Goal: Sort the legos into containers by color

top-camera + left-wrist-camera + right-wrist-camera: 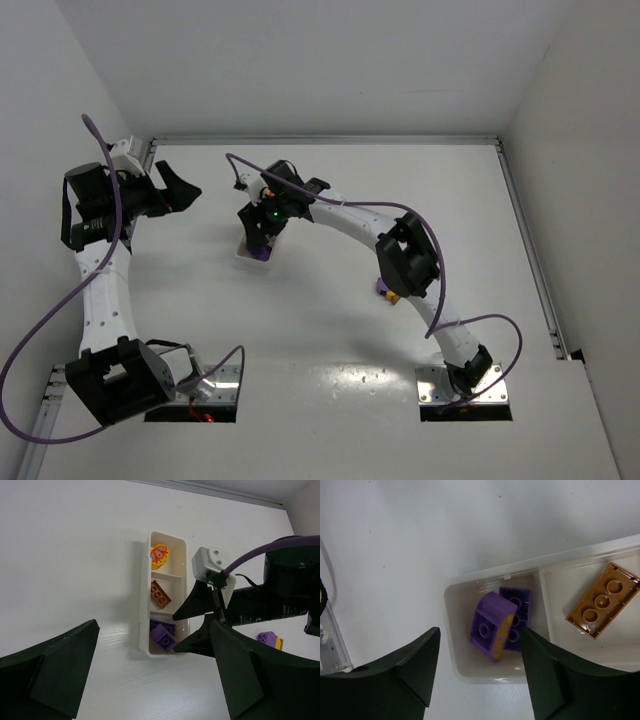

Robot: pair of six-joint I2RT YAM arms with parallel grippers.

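so, your tray (144,630) holds a yellow piece (159,554), a brown block (602,600) and two purple blocks (495,625), one colour per section. your right gripper (480,632) hangs wide and empty over the purple end, left gripper (190,192) wide too. a purple-and-yellow clump (269,640) lies outside, unsorted. no writing is readable.

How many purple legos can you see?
3. One purple lego leans on another in the tray's end compartment. A third sits on the table, outside the tray. More may hide under the arms.
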